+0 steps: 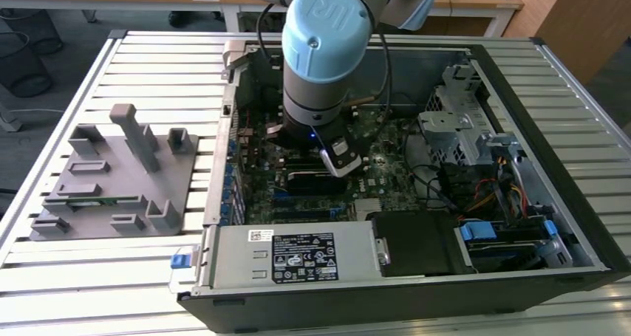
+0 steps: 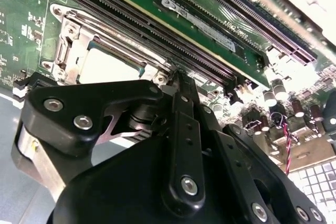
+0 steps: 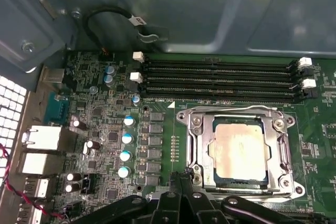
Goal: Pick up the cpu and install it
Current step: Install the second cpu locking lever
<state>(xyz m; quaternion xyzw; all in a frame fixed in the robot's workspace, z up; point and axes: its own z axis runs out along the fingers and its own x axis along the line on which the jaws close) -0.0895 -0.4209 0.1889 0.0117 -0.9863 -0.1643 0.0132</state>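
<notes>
- Claw (image 3: 181, 203) hangs just beside the socket (image 3: 283, 153); its grip is fully shut, with nothing in it.
- Cpu (image 3: 240, 150) lies flat inside the socket at lower right, probably already seated.

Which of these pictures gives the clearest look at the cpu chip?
The first wrist view: the cpu lies flat inside the socket, its whole top seen. The second wrist view shows part of it, the rest behind the hand. In the exterior view the arm blocks that spot.
</notes>
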